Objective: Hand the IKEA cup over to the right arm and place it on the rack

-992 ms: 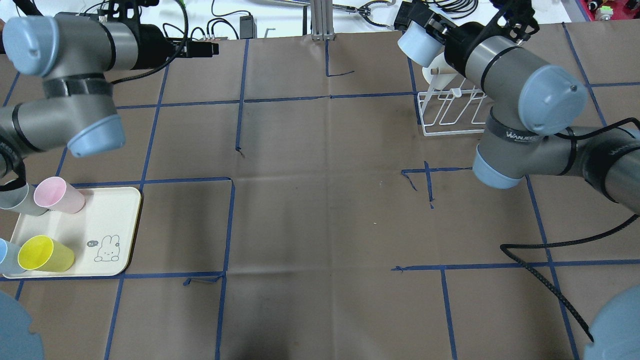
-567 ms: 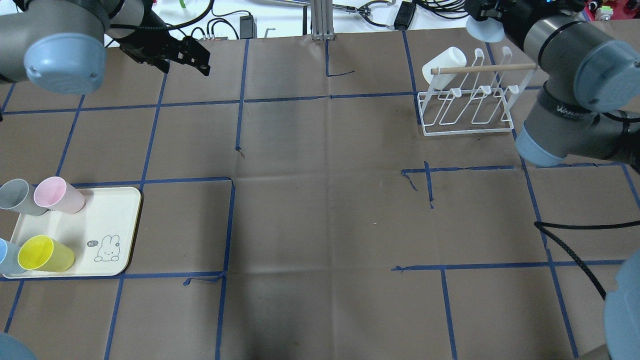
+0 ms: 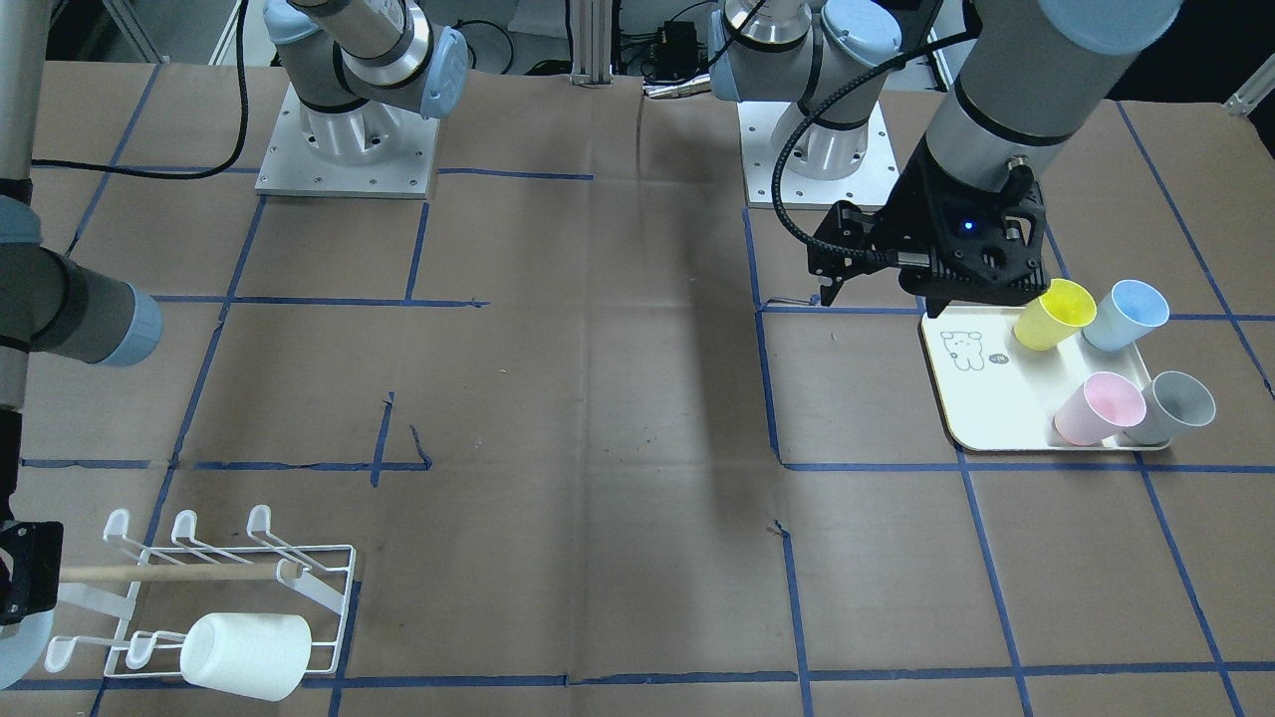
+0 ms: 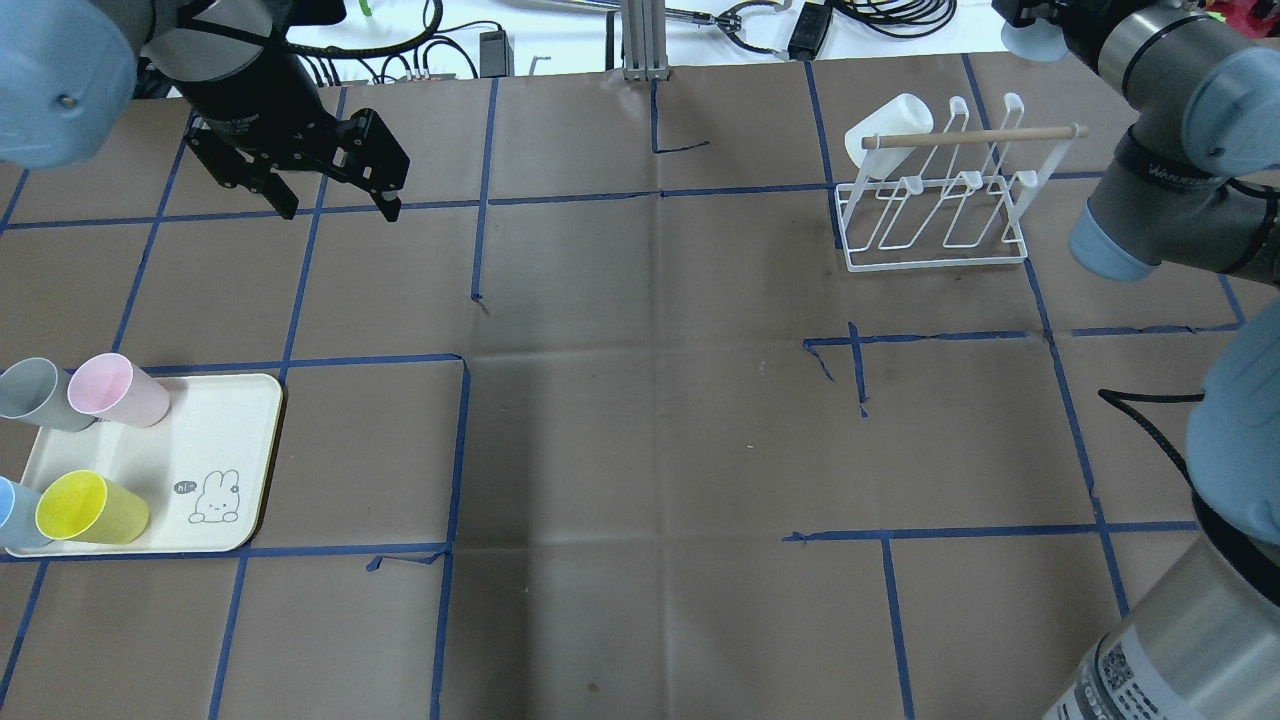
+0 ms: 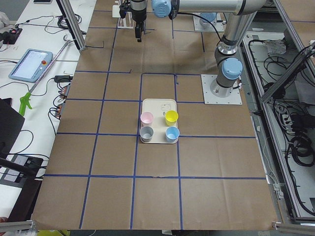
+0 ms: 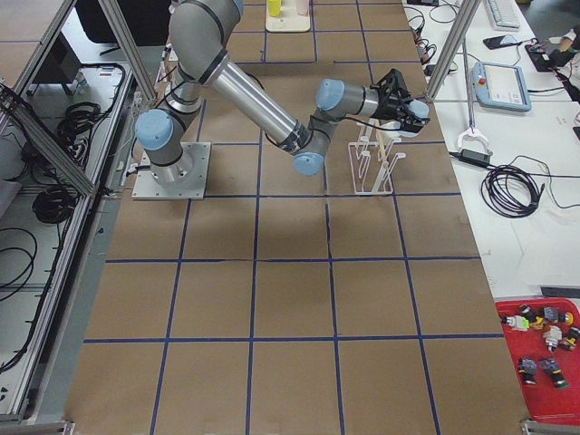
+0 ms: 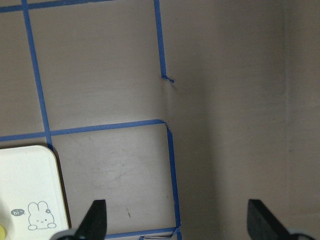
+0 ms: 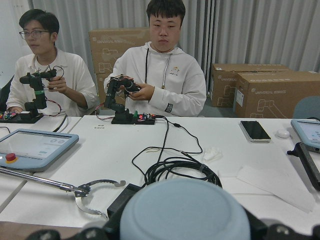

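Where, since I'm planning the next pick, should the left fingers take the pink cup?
Probably from above, straddling the rim wall on its free side, away from the grey cup: the pink cup stands upright, mouth up.

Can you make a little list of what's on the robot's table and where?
Rack: white wire rack with wooden dowel
On rack: one white plastic cup, tilted, at a corner
Tray: cream rounded tray with bunny drawing
On tray: yellow cup, pale blue cup, pink cup, grey cup, openings up
Left gripper: open, empty, above bare table
Right arm: grey, jointed, by the rack
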Action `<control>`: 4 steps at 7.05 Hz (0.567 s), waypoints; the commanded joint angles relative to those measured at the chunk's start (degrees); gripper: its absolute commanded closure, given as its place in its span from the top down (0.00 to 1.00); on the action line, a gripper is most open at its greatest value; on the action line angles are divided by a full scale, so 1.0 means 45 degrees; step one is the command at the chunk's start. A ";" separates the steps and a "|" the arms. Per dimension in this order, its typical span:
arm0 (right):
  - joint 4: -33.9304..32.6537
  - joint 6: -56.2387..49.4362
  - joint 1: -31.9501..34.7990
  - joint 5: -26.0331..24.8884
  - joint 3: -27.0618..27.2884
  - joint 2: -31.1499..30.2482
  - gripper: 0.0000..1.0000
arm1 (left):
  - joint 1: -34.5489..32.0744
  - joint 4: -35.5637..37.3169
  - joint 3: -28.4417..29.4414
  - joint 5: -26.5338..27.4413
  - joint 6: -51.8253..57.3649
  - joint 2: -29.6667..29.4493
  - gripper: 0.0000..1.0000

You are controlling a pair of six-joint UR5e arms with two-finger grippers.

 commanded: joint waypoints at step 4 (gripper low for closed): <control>-0.0653 -0.0693 -0.0380 0.0097 0.0148 0.1385 0.09 | 0.0034 0.1391 -0.1090 0.0016 0.0013 0.0606 0.99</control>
